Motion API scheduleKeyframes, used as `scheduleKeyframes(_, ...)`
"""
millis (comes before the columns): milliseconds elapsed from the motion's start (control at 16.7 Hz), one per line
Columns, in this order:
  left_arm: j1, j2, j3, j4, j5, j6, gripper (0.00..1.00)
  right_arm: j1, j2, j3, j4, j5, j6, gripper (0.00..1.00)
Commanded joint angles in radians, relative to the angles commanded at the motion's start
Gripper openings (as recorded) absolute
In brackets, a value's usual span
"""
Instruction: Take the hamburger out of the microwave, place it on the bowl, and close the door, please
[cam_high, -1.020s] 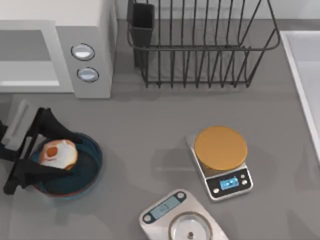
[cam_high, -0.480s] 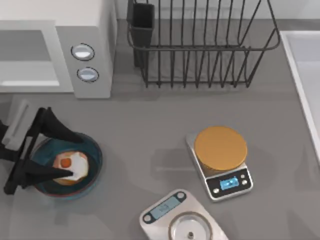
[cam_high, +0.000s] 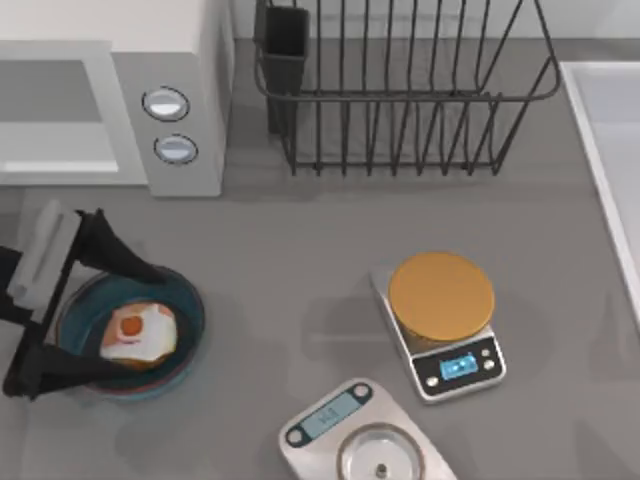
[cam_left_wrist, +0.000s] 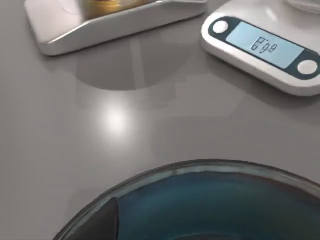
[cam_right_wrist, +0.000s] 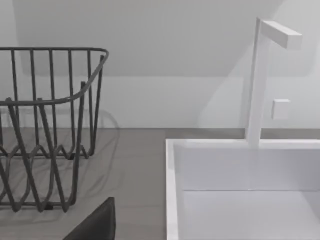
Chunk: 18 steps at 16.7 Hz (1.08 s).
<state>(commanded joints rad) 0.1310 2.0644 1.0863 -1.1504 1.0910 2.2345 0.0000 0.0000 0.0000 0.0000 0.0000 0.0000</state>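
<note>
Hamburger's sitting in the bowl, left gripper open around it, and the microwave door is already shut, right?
Not quite: the microwave door is not shut; the top view shows its pale cavity exposed. The hamburger does sit in the bowl, left gripper open around it.

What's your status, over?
Left gripper open, straddling the bowl. Hamburger sits in it. Microwave cavity exposed. Nothing blocking.
</note>
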Motion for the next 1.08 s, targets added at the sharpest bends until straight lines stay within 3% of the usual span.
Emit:
scheduleKeyframes(360, -0.045, -0.572, -0.314, 0.442, -0.231, -0.588, 1.0, 0.0, 0.0, 0.0, 0.0, 0.0, 0.0, 1.0)
scheduleKeyframes(780, -0.098, -1.408, -0.74, 0.913, -0.642, -1.509, 1.0, 0.0, 0.0, 0.0, 0.0, 0.0, 0.0, 1.0)
scheduleKeyframes(1080, -0.122, -1.858, -0.97, 1.1, -0.919, -1.992, 1.0, 0.0, 0.0, 0.0, 0.0, 0.0, 0.0, 1.0)
